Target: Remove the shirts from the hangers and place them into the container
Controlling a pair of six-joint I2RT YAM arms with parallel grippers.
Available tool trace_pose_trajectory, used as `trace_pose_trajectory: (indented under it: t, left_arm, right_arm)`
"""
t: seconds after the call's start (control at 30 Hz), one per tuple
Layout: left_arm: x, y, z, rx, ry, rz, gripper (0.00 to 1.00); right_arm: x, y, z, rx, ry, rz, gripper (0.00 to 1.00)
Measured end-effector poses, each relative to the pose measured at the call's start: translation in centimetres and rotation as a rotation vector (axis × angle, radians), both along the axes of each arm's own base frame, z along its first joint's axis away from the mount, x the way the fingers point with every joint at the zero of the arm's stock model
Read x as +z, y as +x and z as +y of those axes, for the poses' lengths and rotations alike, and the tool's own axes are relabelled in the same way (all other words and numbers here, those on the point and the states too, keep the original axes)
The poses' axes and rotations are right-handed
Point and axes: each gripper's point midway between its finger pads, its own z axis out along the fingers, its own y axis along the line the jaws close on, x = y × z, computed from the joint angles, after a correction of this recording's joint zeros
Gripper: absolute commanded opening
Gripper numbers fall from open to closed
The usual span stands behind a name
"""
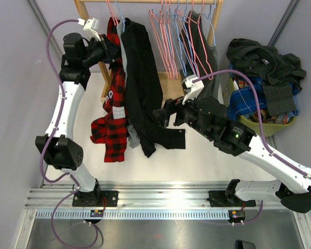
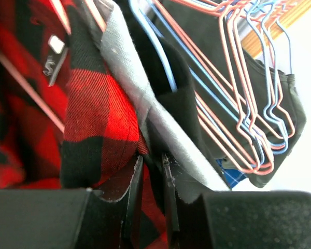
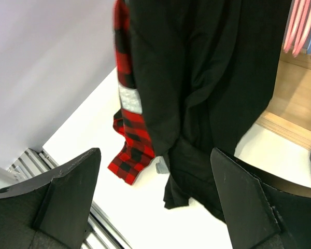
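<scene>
- Plaid shirt (image 1: 114, 114): hangs upper left; upper part pinched in the narrowed left gripper (image 1: 113, 52).
- Black shirt (image 1: 142, 88): just right of the plaid, over the grey shirt (image 2: 127, 78).
- Right gripper (image 1: 161, 118): spread wide, empty, beside the black shirt's lower end, centre frame.
- Bare hangers (image 1: 171, 46): top centre.
- Container (image 1: 267, 128): right edge, heaped with clothes.

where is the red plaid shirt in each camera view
top external: the plaid shirt hangs left of centre.
left wrist: it fills the left half, seen close up.
right wrist: a narrow strip, from the top edge down to mid-height, left of centre.
shared landmark: the black shirt, on its right in every view.
</scene>
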Motion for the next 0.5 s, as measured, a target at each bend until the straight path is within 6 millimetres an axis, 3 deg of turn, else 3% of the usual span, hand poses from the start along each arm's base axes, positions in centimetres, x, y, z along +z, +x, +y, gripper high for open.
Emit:
trace_pose_trajectory:
  t: [0.23,0.33,0.5]
  left_arm:
    - [-0.6,3.1,-6.3,-0.143,-0.037,0.05,0.19]
    - [-1.2,3.3,-9.6,-0.203,-0.045,0.067,0.19]
    - [-0.9,2.4,-13.0,-0.28,-0.052,0.05,0.2]
  right_arm:
    - [-0.6,-0.4,-1.3,-0.028,-0.002,0.008,0.97]
    - [-0.7,-0.4,-2.0,-0.044,-0.007,0.008,0.98]
    - [-0.5,-0.4,-2.5,-0.062,-0.003,0.002,0.98]
